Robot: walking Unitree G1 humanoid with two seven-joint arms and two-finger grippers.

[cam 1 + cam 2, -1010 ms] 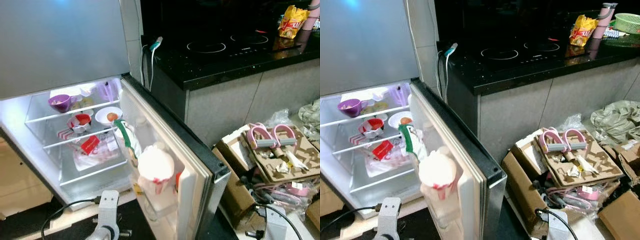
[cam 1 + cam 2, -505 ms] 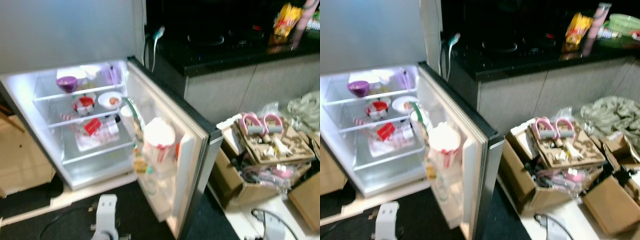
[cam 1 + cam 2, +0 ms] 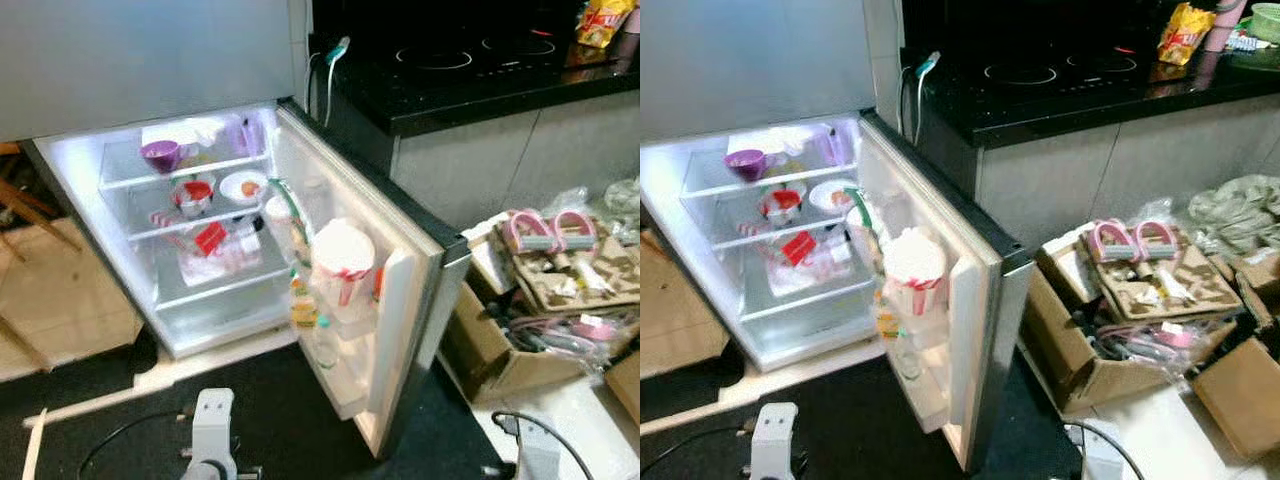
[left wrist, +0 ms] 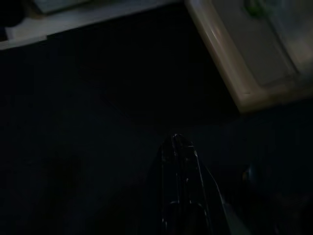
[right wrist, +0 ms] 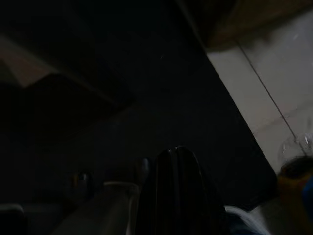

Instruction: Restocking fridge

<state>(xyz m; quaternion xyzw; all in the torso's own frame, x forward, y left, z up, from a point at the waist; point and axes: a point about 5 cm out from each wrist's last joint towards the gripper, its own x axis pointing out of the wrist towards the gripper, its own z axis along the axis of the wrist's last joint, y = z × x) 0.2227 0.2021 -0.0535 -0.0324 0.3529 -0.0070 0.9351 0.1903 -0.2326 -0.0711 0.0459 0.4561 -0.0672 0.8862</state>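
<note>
A kitchen with a dark mat (image 3: 270,400) on the floor and a black counter (image 3: 470,75) at the back. Both arms hang low over the mat. The left gripper (image 4: 179,147) has its fingers pressed together and holds nothing. The right gripper (image 5: 177,159) looks closed too, also with nothing in it. Ahead, the fridge (image 3: 200,240) stands open and lit. A purple cup (image 3: 160,154) and bowls sit on its shelves. A big white tub (image 3: 343,262) sits in the open door (image 3: 400,310). Cardboard boxes (image 3: 540,300) full of stuff lie just right of the door.
</note>
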